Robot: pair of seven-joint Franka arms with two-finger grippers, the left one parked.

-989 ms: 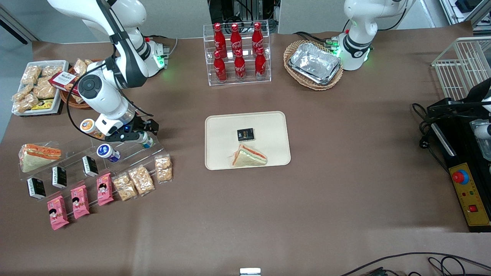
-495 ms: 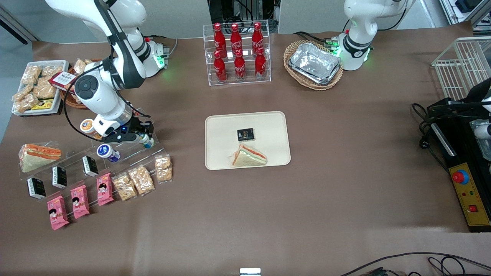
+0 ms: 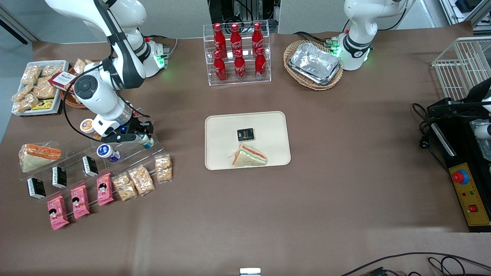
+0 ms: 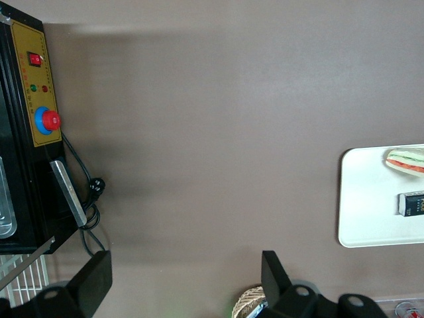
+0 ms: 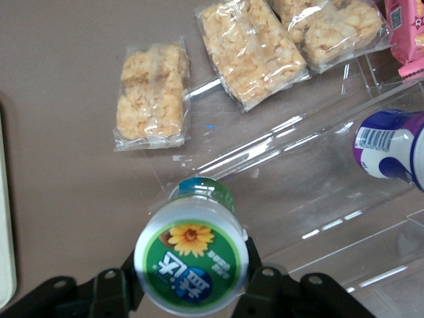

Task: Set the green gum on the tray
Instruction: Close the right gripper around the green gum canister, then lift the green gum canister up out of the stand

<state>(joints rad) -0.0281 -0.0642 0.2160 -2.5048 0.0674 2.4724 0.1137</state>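
Front view, working arm's end of the table (image 3: 345, 214): a clear plastic display stand (image 3: 126, 149) carries three small canisters. The orange-lidded canister (image 3: 87, 125) sits farthest from the front camera, the blue-lidded canister (image 3: 104, 150) nearer, and the green gum (image 3: 147, 142) beside both on the stand's edge toward the tray. Bagged snacks (image 3: 140, 180) and pink packets (image 3: 78, 201) lie along the stand's edge nearest the camera.

The gripper (image 3: 142, 138) is down at the green gum. In the right wrist view the green gum (image 5: 192, 258) fills the space between the gripper's (image 5: 192, 281) fingers (image 5: 262, 281), which stand against its two sides: clamped on the canister, as judged from this contact. The canister seems not yet clear of the stand.

Centre: the tray (image 3: 222, 126) lies well apart from the stand, toward the parked arm's end. It already holds a small black packet (image 3: 245, 134) and a wrapped sandwich (image 3: 249, 156).

Step in hand: the grasp. The next move calls for a lift clear of the stand's plastic lip, then a carry to a bare part of the tray.
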